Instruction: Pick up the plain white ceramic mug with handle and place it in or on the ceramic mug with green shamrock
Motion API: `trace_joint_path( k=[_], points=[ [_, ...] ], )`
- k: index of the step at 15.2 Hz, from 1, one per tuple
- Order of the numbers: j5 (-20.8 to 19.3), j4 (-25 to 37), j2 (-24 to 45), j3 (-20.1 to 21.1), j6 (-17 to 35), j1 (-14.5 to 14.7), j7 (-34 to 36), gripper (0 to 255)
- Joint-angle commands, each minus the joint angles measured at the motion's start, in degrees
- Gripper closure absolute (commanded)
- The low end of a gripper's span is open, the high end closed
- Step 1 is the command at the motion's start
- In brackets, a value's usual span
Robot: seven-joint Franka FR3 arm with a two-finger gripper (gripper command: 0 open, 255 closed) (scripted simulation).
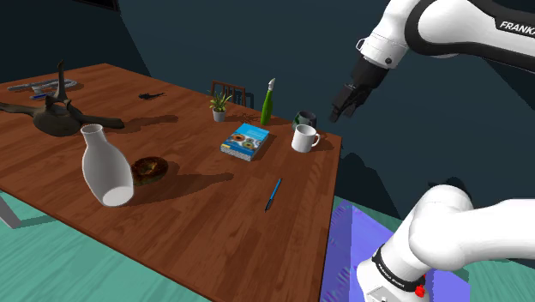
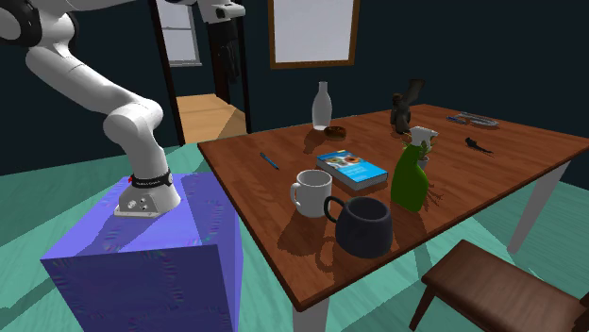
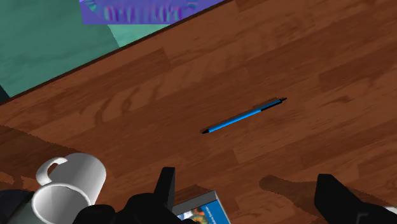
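A plain white mug (image 1: 304,137) (image 2: 310,192) with a handle stands upright near the table's edge closest to the stand. Right beside it stands a dark, rounded mug (image 1: 303,119) (image 2: 363,224); no shamrock shows on it. My black gripper (image 1: 345,107) (image 2: 227,52) hangs in the air above the table edge, higher than both mugs and apart from them. Its fingers (image 3: 167,186) stand wide apart with nothing between them. In the wrist view, the white mug (image 3: 67,188) lies off to the side of one finger, and the gripper (image 3: 251,198) looks down on bare wood.
On the wooden table (image 1: 189,214) lie a book (image 1: 244,141) beside the white mug and a blue pen (image 1: 273,194) (image 3: 242,116). A green spray bottle (image 1: 267,103), a small plant (image 1: 220,105), a white vase (image 1: 106,167), a bowl (image 1: 149,169) and a dark sculpture (image 1: 56,116) stand farther off. A chair (image 2: 500,288) stands by the table.
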Motion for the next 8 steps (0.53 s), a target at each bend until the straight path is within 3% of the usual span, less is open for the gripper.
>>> trace_joint_path(
  k=[1, 8],
  points=[
    [0.00, 0.00, 0.00, 0.00, 0.00, 0.00, 0.00, 0],
    [-2.83, -0.22, 11.25, -4.30, 9.32, -1.09, -5.24, 0]
  ],
)
